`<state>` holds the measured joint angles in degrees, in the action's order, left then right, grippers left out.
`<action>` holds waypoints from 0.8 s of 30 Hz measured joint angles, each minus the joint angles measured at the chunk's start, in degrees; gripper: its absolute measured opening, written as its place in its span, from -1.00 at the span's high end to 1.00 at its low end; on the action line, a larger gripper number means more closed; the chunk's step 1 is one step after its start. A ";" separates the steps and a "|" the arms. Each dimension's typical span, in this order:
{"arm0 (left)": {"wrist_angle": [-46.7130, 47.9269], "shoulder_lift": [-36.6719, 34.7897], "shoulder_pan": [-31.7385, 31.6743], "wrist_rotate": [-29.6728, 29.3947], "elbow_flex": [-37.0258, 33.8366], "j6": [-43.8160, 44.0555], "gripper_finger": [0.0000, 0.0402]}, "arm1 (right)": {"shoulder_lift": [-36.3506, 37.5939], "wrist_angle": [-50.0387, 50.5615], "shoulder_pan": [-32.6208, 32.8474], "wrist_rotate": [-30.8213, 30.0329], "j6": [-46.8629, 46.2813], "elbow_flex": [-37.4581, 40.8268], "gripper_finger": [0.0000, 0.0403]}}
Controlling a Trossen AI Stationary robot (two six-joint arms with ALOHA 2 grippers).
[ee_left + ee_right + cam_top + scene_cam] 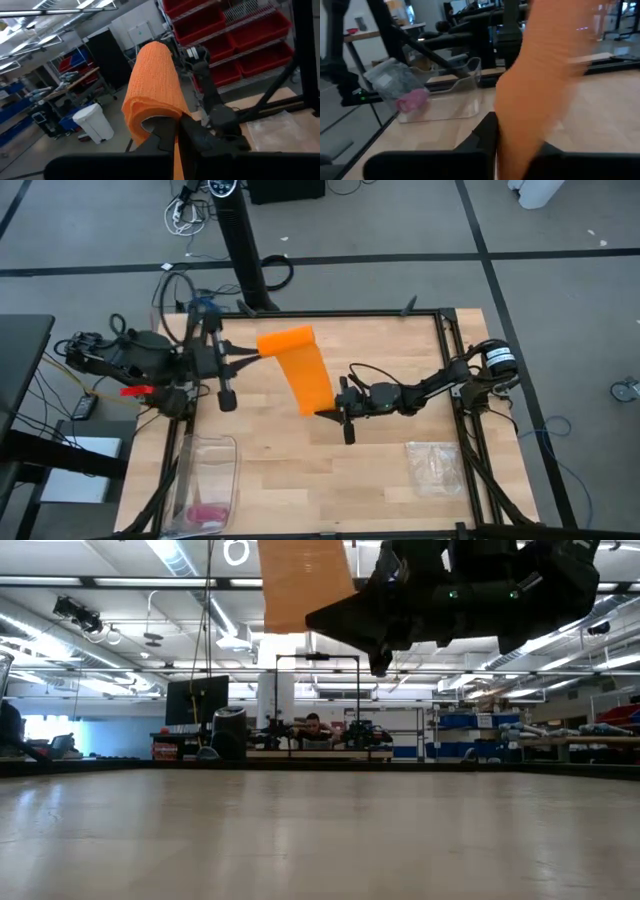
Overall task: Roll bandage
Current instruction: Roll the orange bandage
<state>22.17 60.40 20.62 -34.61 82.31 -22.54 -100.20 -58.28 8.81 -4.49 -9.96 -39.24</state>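
The bright orange bandage is lifted above the table. Its wound end (285, 340) is a loose roll at the far centre. A flat strip (312, 385) runs from it toward the near right. My left gripper (252, 350) reaches in from the left and is shut on the roll, which stands in the middle of the left wrist view (152, 75). My right gripper (330, 408) is shut on the strip's free end. The strip also shows in the right wrist view (540, 85) and at the top of the low view (305, 585). My left gripper pinches the roll's near side (172, 112) between its two fingers; a thin edge of fabric runs down between them. The fingers come level from the table's left. The loose roll bulges beyond the fingertips, clear of the table. My right gripper pinches the strip's free end (507, 125) between its two fingers, coming level from the table's right, across the strip. One layer or several, I cannot tell. The strip rises flat from the fingers toward the roll, clear of the table.
A clear plastic box (205, 475) with a small pink bundle (207, 513) stands at the near left. A clear zip bag (435, 465) lies at the near right. A black frame (447, 330) borders the wooden tabletop.
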 joint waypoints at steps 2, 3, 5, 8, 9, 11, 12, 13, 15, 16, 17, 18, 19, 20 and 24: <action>-0.03 -0.67 0.00 -1.08 -0.05 -1.33 0.95 | 0.30 -0.08 0.52 2.00 -0.01 0.00 0.94; -0.08 -0.92 0.00 -2.19 -0.05 -2.32 0.95 | 0.40 -0.24 0.86 3.18 -0.13 0.00 0.94; -0.14 -1.13 0.00 -4.40 -0.05 -4.04 0.95 | 0.42 -0.28 1.82 4.53 -0.37 0.00 0.97; -0.12 -1.20 -0.94 -7.47 -0.07 -6.19 0.95 | 0.42 -0.23 3.63 5.88 -0.67 0.00 0.98; -0.04 -1.22 -1.56 -8.24 -0.07 -6.77 0.95 | 0.42 -0.22 4.34 6.54 -0.98 0.00 0.98; 0.34 -1.28 -3.16 -8.76 -0.26 -7.15 0.95 | 0.42 -0.37 5.91 7.37 -1.37 0.00 0.98; -0.03 -1.55 -4.03 -8.76 -0.91 -7.23 0.95 | 0.42 -0.45 6.82 7.43 -1.40 -0.01 0.99; -0.11 -1.87 -4.91 -8.76 -1.76 -7.27 0.95 | 0.42 -0.42 7.71 7.57 -1.65 -0.02 0.99; -0.69 -2.61 -7.16 -8.63 -3.87 -7.33 0.95 | 0.43 -0.42 9.40 7.63 -1.88 -0.02 0.99; -1.36 -3.18 -8.46 -8.59 -5.39 -7.59 0.95 | 0.51 -0.41 10.18 7.60 -1.88 -0.02 0.99; -2.32 -3.85 -9.72 -8.59 -7.21 -8.10 0.95 | 0.72 -0.37 10.91 7.44 -1.90 -0.02 0.99; -3.71 -4.70 -10.94 -8.61 -9.25 -8.67 0.95 | 0.99 -0.34 11.59 7.08 -1.95 -0.02 0.99; -5.07 -5.57 -12.19 -8.59 -11.43 -8.98 0.95 | 1.32 -0.39 12.19 6.70 -1.97 -0.02 0.99; -6.49 -6.47 -13.54 -8.48 -13.67 -9.15 0.95 | 1.76 -0.33 12.68 6.26 -1.98 -0.02 0.99; -12.56 -10.19 -19.38 -5.82 -23.67 -10.26 0.95 | 3.89 0.11 13.69 5.36 -1.95 -0.02 0.99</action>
<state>9.60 50.21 1.24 -40.43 58.64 -32.80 -96.31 -58.17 22.50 0.87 -11.90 -39.27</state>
